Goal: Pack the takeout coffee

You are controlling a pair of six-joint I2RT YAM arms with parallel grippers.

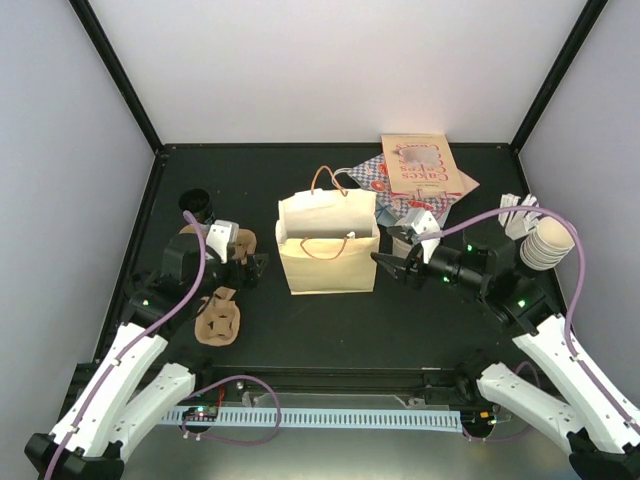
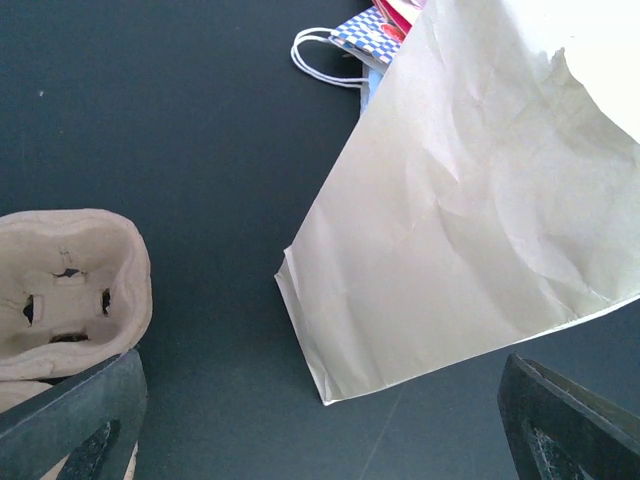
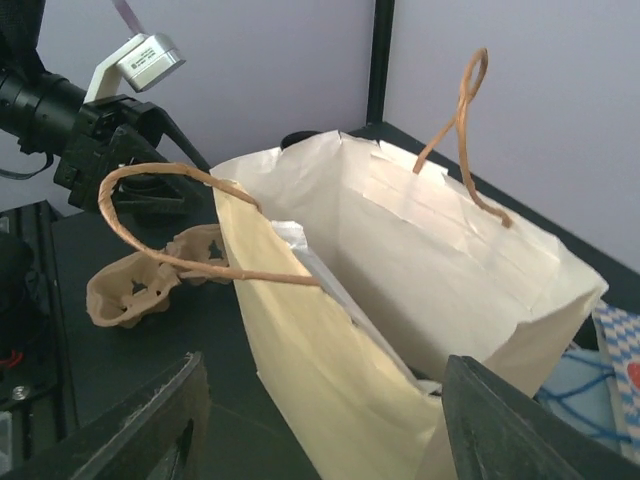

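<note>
**Task object.** The takeout coffee (image 1: 196, 204) stands at the upper left of the top view, on the table (image 1: 300, 170), well left of the paper bag (image 1: 328, 250). Only its black lid and a sliver of cup show. The left arm hides the rest.

**Left gripper** (image 1: 258, 268). The fingers are spread wide with nothing between them. In the left wrist view only the fingertips show, cut off at the bottom corners. A cup carrier (image 2: 65, 290) is cut by the left edge of that frame.

**Right gripper** (image 1: 383, 263). The jaws stand apart and empty, just right of the bag. In the right wrist view the fingers are dark, blurred and cut off at the lower edge.

**Bag interior.** The bag stands upright with its mouth open. A white sheet (image 3: 310, 260) leans against the near wall. A dark shape at the bottom cannot be identified.

**Other items.** A stack of lidless cups (image 1: 546, 245) sits at the right edge, partly behind the right arm.
</note>
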